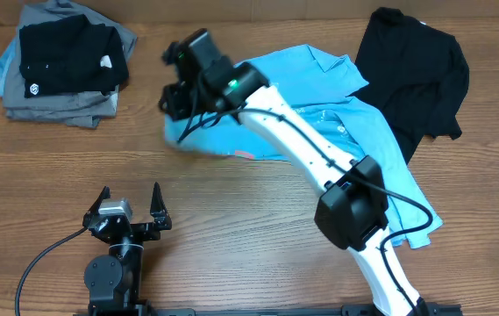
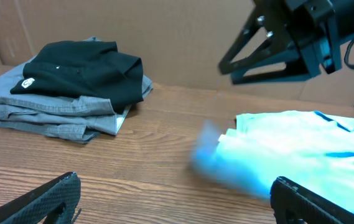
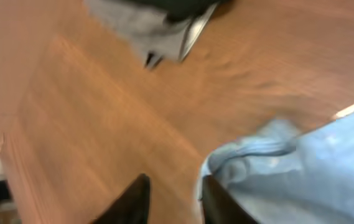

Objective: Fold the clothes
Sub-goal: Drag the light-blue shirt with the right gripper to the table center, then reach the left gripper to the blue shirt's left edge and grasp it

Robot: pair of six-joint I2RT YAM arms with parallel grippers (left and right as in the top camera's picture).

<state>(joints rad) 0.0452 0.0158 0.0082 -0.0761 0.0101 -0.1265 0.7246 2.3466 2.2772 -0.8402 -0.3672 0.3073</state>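
The clothes, a light blue T-shirt (image 1: 381,132), lie spread across the middle and right of the wooden table, with white lettering faintly showing. My right gripper (image 1: 179,92) hangs over the shirt's left edge. In the right wrist view the right gripper (image 3: 173,199) is open, with only bare wood between its fingers, and the blue cloth (image 3: 288,162) bunches just outside the right finger. In the left wrist view the shirt's near edge (image 2: 226,162) is blurred. My left gripper (image 1: 131,200) stands wide open near the front edge, away from the shirt and holding nothing.
A stack of grey garments topped by a small black shirt (image 1: 65,61) sits at the back left. A black garment (image 1: 416,75) lies at the back right, touching the blue shirt. A cardboard wall (image 2: 164,37) closes the far side.
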